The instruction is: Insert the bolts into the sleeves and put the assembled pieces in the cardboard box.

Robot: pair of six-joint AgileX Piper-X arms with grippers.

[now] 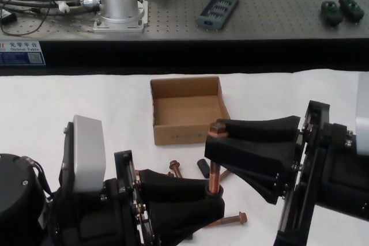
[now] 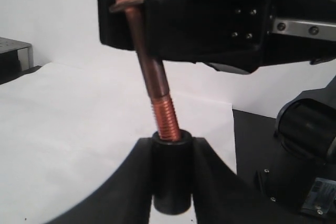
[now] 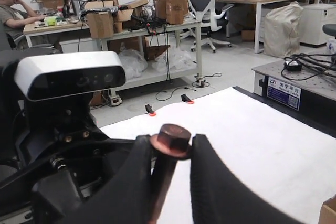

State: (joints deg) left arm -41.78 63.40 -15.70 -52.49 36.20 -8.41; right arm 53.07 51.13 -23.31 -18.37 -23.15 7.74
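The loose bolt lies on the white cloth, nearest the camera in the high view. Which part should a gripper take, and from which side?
Take the loose bolt on its shank, just behind the head, coming down from above and closing across it. It lies flat on the white cloth, so only its top and sides are free, and the wider head should stop slipping.

the cardboard box (image 1: 187, 110) sits with its open top facing up, so a tool could come down into it from above; its walls bar the sides. just in front of it the right tool (image 1: 216, 136), clamped on a bolt (image 1: 214, 171), hangs over the left tool (image 1: 212, 193), clamped on a sleeve (image 2: 171, 192), and the pair block the near middle. a loose bolt (image 1: 174, 168), a second loose bolt (image 1: 230, 220) and a spare sleeve (image 1: 203, 168) lie on the white counter (image 1: 69, 96) around them. the counter runs wide to the left and right of the box, giving room to pass.
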